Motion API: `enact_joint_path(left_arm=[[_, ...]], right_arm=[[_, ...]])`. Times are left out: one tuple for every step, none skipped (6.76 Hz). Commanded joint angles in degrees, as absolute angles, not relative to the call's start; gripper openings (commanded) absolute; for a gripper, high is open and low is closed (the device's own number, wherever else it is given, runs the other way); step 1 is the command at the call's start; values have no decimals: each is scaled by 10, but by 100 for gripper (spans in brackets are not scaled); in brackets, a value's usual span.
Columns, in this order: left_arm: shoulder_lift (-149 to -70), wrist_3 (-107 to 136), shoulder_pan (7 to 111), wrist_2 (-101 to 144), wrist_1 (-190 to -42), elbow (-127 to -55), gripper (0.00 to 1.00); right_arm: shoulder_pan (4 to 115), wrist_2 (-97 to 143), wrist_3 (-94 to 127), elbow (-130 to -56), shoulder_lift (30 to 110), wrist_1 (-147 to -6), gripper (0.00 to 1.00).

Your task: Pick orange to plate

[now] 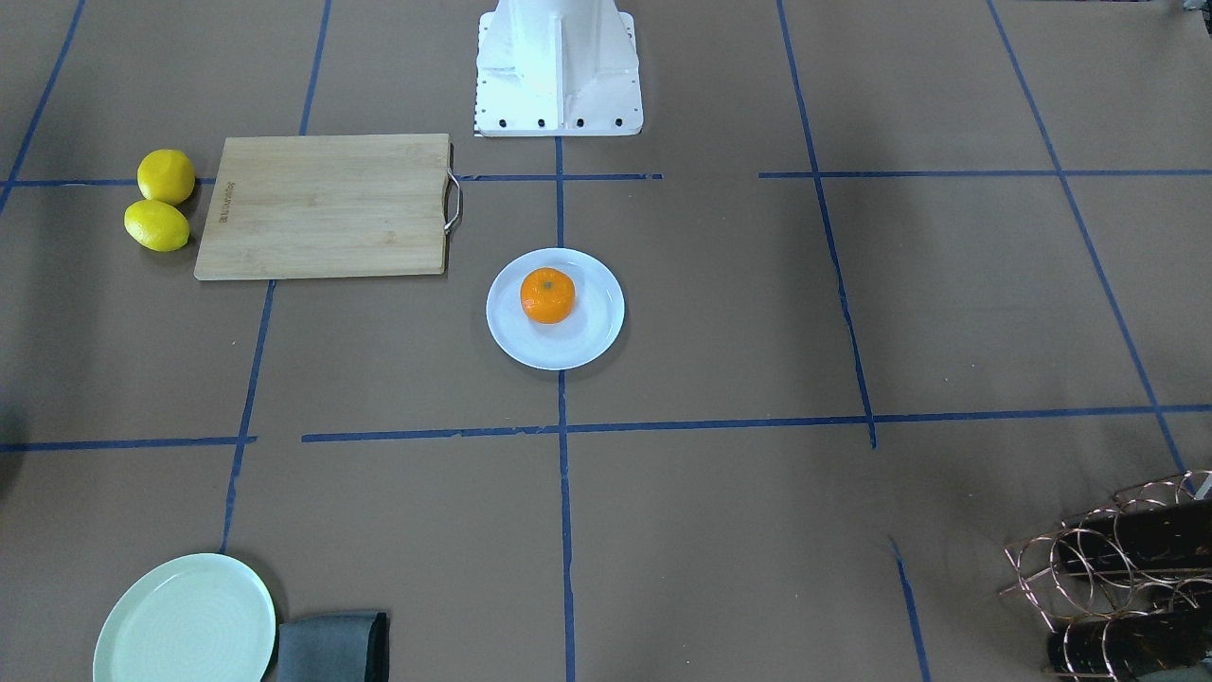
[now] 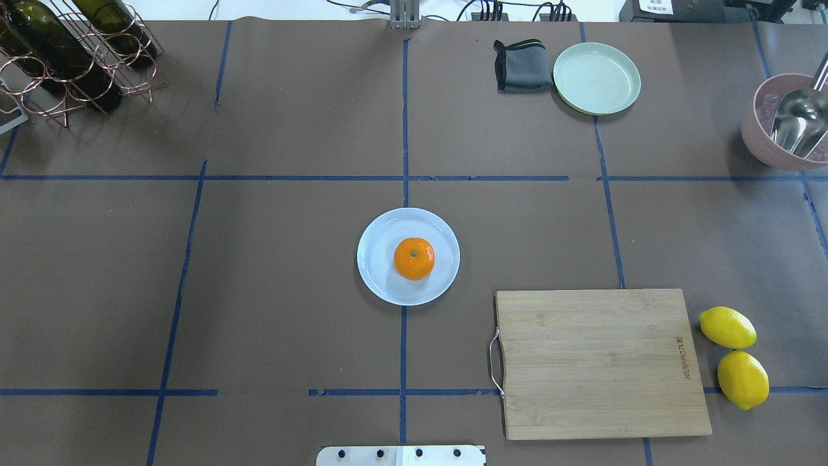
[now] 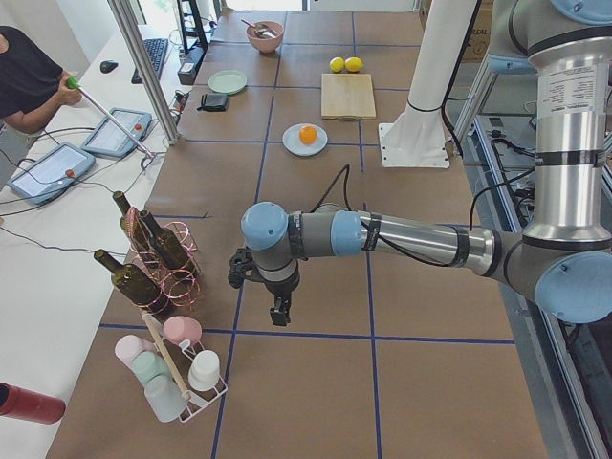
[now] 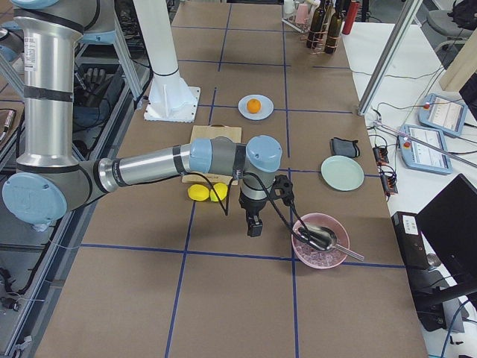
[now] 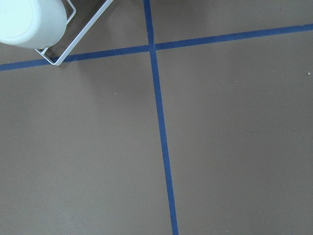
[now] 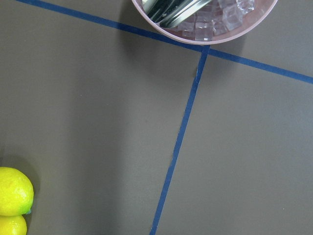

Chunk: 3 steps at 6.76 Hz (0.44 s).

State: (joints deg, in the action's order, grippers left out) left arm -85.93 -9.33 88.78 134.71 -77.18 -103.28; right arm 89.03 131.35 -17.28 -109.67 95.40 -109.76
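The orange (image 2: pixel 414 258) sits on the plate (image 2: pixel 378 272) at the middle of the table (image 2: pixel 259 291), with the cutting board (image 2: pixel 601 362) at the plate's 4 o'clock. The left end effector (image 3: pixel 279 314) and right end effector (image 4: pixel 255 226) hang above the table, well apart from the plate. Whether either is clenched or released cannot be told.

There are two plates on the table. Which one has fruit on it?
The bluish-white plate at the centre: the orange sits on it. The mint-green plate beside the grey cloth holds nothing.
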Motion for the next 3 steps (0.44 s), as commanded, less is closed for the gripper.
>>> enact_joint_path(left_arm=[[-861,-95,889,1348,-772,-1028,100],[-862,-98,890,1349,-774,-1021,100],[-862,-98,905,1375,-774,-1018,100]], right_arm=[[890,1313,-180,-1090,958,-1102,100],[890,1317,-181,-1078,958,-1096,100],[890,1317,-181,-1075,955,-1095,100]])
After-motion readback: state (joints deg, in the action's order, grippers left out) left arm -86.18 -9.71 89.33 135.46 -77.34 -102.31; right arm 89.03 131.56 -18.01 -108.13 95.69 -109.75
